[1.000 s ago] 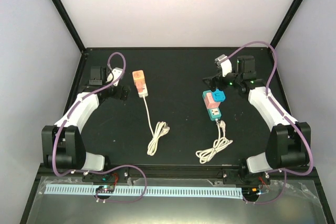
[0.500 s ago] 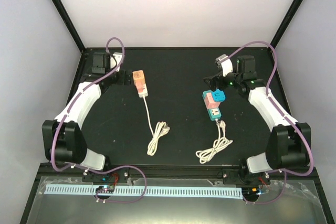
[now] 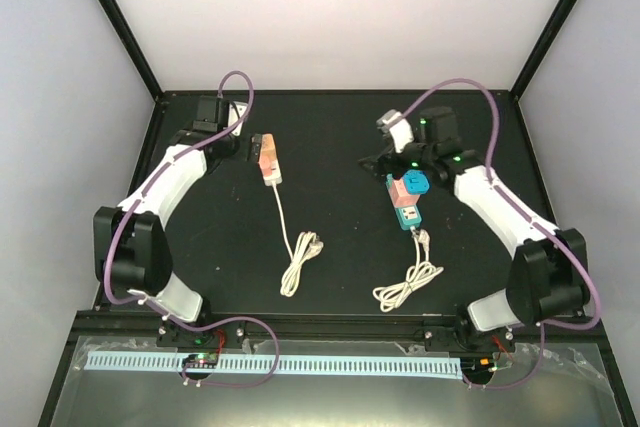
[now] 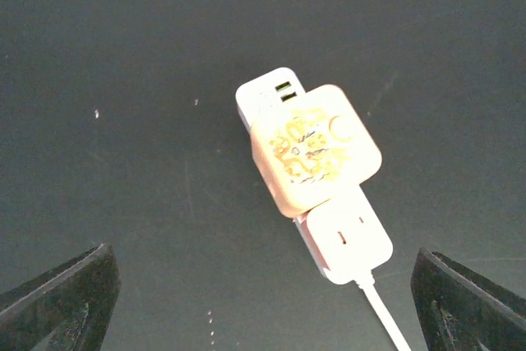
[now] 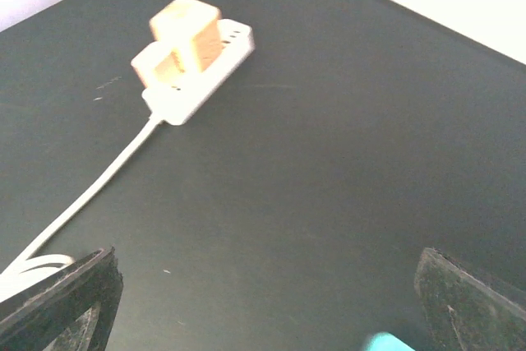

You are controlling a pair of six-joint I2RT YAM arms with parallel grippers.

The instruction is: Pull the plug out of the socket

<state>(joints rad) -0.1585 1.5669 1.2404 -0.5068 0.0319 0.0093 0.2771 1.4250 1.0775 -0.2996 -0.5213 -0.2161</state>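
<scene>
- Surface: black bench (image 3: 340,127), carrying two socket-and-cord sets, well apart.
- Arms: left arm (image 3: 165,182) reaches to the far-left set; right arm (image 3: 500,202) leans over the right-hand set.
- Sockets: white socket strip (image 4: 349,240) lies flat, left cord (image 3: 290,237) trailing to a coil near the front edge. Teal socket (image 3: 406,209) likewise, with right cord (image 3: 410,282) coiled below it.
- Plugs: orange plug (image 4: 316,150) seated on the white socket strip; blue plug (image 3: 416,184) seated on the teal socket. Neither looks pulled.
- Grasp, left: left fingers (image 4: 62,297) spread wide, holding nothing, above the orange plug, no contact.
- Grasp, right: right fingers (image 5: 66,297) wide apart, empty; only a teal sliver shows at the wrist view's bottom edge.
- Progress, as judged: approach only. Closing on a plug, steadying its socket and the pull itself all remain.
</scene>
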